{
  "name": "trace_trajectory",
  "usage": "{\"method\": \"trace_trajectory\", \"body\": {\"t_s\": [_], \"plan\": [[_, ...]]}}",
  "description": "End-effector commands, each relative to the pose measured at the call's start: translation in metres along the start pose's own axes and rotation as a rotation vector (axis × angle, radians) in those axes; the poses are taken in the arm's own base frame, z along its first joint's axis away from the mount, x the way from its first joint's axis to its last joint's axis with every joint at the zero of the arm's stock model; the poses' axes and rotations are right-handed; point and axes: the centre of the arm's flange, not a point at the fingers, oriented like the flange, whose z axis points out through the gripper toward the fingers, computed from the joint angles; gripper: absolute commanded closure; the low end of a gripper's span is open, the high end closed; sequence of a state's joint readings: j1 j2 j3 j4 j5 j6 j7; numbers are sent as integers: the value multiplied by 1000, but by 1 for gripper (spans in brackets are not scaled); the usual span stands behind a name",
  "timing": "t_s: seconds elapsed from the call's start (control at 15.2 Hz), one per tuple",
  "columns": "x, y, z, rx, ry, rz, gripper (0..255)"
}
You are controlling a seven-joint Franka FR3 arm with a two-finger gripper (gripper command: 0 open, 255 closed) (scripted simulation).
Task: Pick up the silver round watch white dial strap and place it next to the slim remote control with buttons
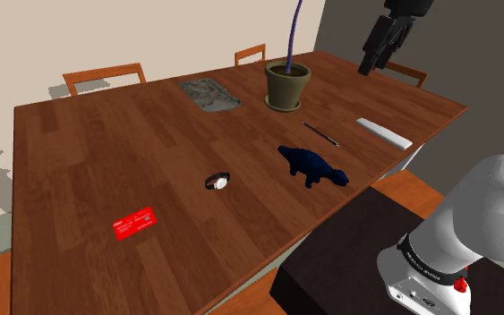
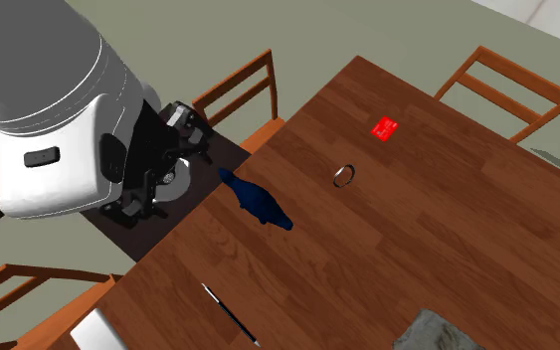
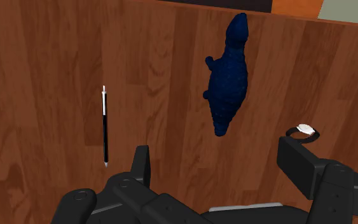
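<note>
- The reach toward the watch (image 1: 217,181) is the step in hand, as I judge it: the watch is lying untouched on the wooden surface (image 1: 106,152) and nothing is being carried.
- The jaws are standing spread wide apart, with only air between them, and are hanging high above the surface.
- The watch is lying around the middle of the surface, on its side with its pale dial facing sideways. It is sitting between the red card (image 1: 134,222) and the blue toy dinosaur (image 1: 312,166), apart from both.
- In the wrist view the watch is showing just past the tip of one finger, outside the gap between the jaws. It is therefore lying off to one side of them and well below, not under them.
- The remote (image 1: 384,132), a slim pale bar, is resting near the long edge facing the stand, toward the corner at the plant-pot end. The pen (image 1: 321,134) is lying between it and the dinosaur.
- The next move is calling for a sideways shift, until the open jaws are centring over the watch, and then a long descent.
- The watch is looking small and low, so the jaws are probably needing to come almost down to the wood and close across the case.
- The dinosaur is lying near the path between watch and remote, so the carry is likely needing some height.
</note>
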State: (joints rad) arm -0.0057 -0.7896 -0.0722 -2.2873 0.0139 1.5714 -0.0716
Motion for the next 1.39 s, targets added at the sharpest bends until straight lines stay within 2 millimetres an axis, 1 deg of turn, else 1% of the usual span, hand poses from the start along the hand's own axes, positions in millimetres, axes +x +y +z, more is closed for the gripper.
{"method": "trace_trajectory", "body": {"t_s": [0.0, 1.32], "plan": [[0, 0, 0, 0, 0, 0, 0], [124, -138, 186, 109, -114, 130, 0]]}}
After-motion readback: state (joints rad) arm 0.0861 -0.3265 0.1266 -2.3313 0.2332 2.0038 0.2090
